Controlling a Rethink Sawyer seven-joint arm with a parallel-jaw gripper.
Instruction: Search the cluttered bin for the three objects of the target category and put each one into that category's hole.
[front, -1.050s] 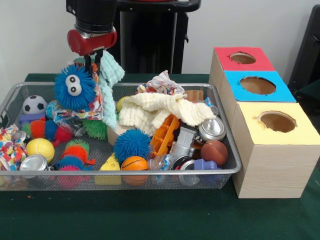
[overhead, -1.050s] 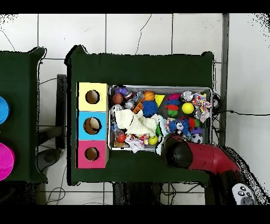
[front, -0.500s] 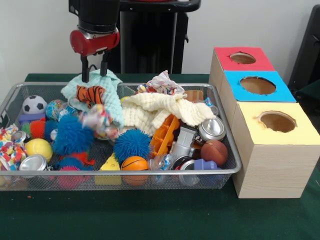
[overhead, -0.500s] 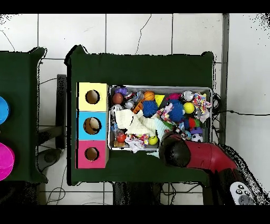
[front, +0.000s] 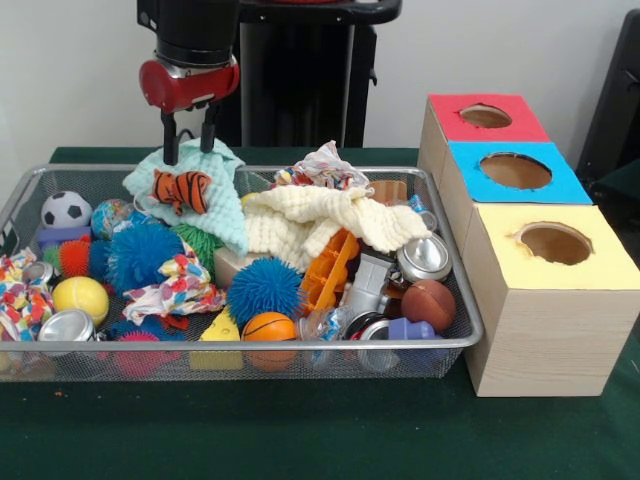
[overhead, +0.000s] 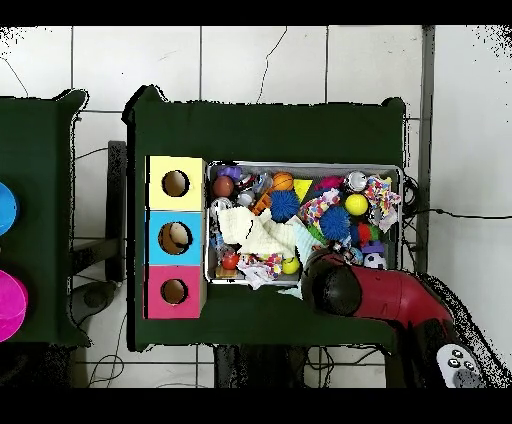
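Right now we see our gripper (front: 186, 147) at the upper left of the front view, its two fingers parted and empty, tips just above a mint cloth (front: 205, 190) with a small tiger-striped toy (front: 181, 189) lying on it. Which category we are hunting is not given, so we cannot name the target things; candidates sit across the wire bin (front: 452, 290): a blue spiky ball (front: 141, 255) at left with a patterned cloth (front: 175, 290) draped below it, another blue spiky ball (front: 263, 288) at centre, a basketball (front: 269, 327) near the front rim, a soccer ball (front: 65, 209) at far left and a yellow ball (front: 80, 297) below it. The three holes top the red box (front: 486, 116), blue box (front: 515, 170) and yellow box (front: 555, 243) at the right, well apart from the gripper.

As we judge it, the risk is a mixed grab: closing here would likely catch the mint cloth along with the toy, and loose fabric could drag neighbours up or shed them mid-carry. The cream knit cloth (front: 320, 222) may also hide things.

Only the front view shows the fingers; in the overhead view the arm (overhead: 375, 293) covers them and the bin's lower right corner. The overhead view does show all three holes straight down and the bin (overhead: 305, 165) just right of the boxes.
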